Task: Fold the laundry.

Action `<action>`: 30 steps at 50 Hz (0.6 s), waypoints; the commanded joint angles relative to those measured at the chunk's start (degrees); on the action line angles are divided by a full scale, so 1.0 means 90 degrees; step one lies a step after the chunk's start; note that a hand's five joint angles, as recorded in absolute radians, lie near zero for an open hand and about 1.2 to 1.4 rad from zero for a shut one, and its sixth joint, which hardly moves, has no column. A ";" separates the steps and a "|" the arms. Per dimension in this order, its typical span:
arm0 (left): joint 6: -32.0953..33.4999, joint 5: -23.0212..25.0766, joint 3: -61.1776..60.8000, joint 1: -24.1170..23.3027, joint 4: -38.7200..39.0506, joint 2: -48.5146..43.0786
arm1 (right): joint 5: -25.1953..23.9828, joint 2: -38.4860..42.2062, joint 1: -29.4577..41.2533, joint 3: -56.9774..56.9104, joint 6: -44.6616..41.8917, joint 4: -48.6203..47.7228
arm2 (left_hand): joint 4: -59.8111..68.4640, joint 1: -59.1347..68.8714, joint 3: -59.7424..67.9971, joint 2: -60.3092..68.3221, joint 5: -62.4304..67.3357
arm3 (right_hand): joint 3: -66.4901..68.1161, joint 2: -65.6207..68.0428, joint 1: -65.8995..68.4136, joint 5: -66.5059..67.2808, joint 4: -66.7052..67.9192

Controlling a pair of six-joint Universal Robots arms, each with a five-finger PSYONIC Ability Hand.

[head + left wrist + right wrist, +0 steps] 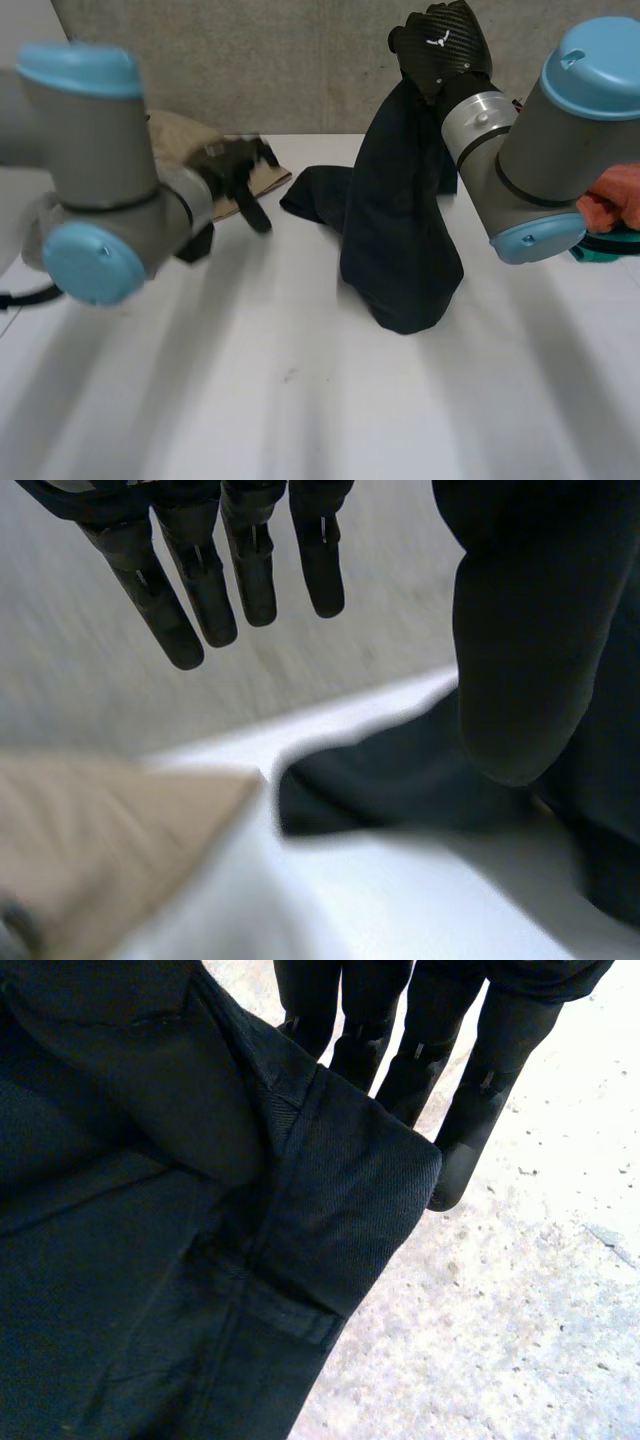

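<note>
Dark trousers (400, 230) hang from my right hand (440, 45), which is raised high at the back of the table. Their lower part bunches on the white table (300, 400), with one end trailing left. In the right wrist view the waistband with a belt loop (290, 1310) lies against the palm of my right hand (480, 1090), pinched there. My left hand (235, 175) hovers at the left, apart from the trousers. Its fingers (230, 570) are straight and hold nothing, and the trousers (540, 630) hang beside them.
A tan cloth (185, 135) lies at the back left under my left hand, its corner (100, 830) close to the trailing end of the trousers. An orange cloth (615, 195) and something teal (600, 252) sit at the right edge behind my right arm.
</note>
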 commanded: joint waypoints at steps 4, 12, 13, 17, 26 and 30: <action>-0.0945 0.0165 -0.1078 -0.0537 -0.0017 -0.0133 | 0.0406 -0.0081 0.0322 0.0044 -0.0270 0.0041 | -0.0294 -0.0417 -0.0367 -0.0371 -0.0263 | 0.1339 0.1445 0.1766 0.1342 0.1259; -0.1532 0.0341 -0.0893 -0.0938 -0.0056 -0.0533 | 0.0611 -0.0412 0.0723 0.0366 -0.0290 0.0344 | -0.1364 -0.1488 -0.1437 -0.1441 -0.1333 | 0.1339 0.1445 0.1766 0.1342 0.1259; -0.1590 0.0341 -0.0844 -0.0948 -0.0066 -0.0601 | 0.0640 -0.0442 0.0752 0.0395 -0.0280 0.0373 | -0.1364 -0.1488 -0.1437 -0.1441 -0.1333 | 0.1339 0.1445 0.1766 0.1342 0.1259; -0.1834 0.0331 -0.0473 -0.1045 -0.0076 -0.0943 | 0.0826 -0.0647 0.0889 0.0503 -0.0212 0.0491 | -0.1364 -0.1488 -0.1437 -0.1441 -0.1333 | 0.1339 0.1445 0.1766 0.1342 0.1259; -0.2391 0.0272 0.0561 -0.1747 -0.0359 -0.1607 | 0.1041 -0.0852 0.1084 0.0601 -0.0075 0.0569 | -0.1175 -0.1298 -0.1247 -0.1251 -0.1143 | 0.1339 0.1445 0.1766 0.1342 0.1259; -0.2528 0.0117 0.0845 -0.1963 -0.0340 -0.1676 | 0.1070 -0.0852 0.1084 0.0611 0.0139 0.0744 | 0.0018 -0.0105 -0.0055 -0.0059 0.0049 | 0.1339 0.1445 0.1766 0.1342 0.1259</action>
